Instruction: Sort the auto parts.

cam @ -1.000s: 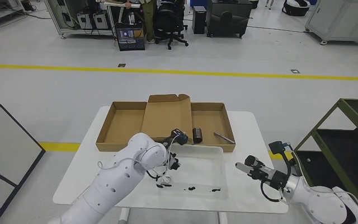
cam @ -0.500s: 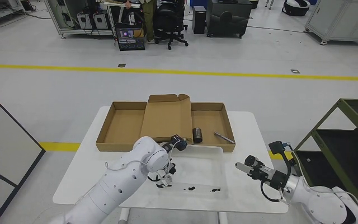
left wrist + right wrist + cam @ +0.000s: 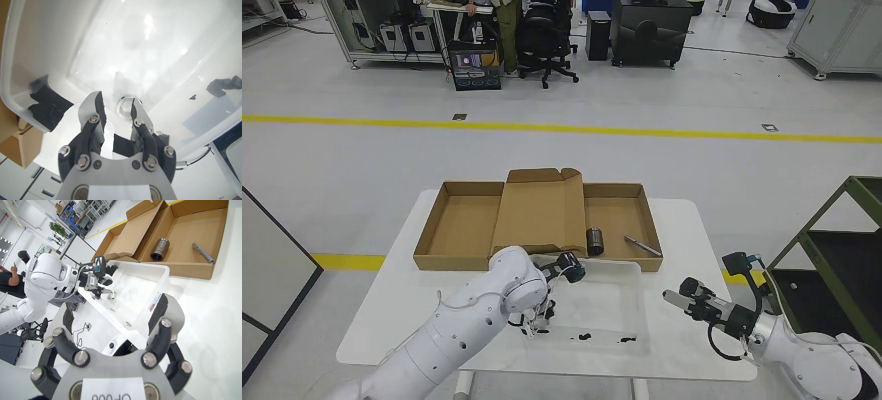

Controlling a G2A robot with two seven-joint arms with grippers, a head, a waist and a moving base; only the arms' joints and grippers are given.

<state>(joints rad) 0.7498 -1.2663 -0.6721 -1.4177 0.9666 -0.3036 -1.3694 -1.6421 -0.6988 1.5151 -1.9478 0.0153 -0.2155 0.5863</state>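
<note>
Inside bin (image 3: 37,56): left jaws apart at ring (image 3: 123,116), black scraps (image 3: 219,87) near; right jaws wide.

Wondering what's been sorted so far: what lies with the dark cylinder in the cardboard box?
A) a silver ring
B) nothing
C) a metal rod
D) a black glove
C: a metal rod lies beside the dark cylinder in the cardboard box; the silver ring is in the white bin.

bright overhead light (bin (image 3: 147,28) glares)
</note>
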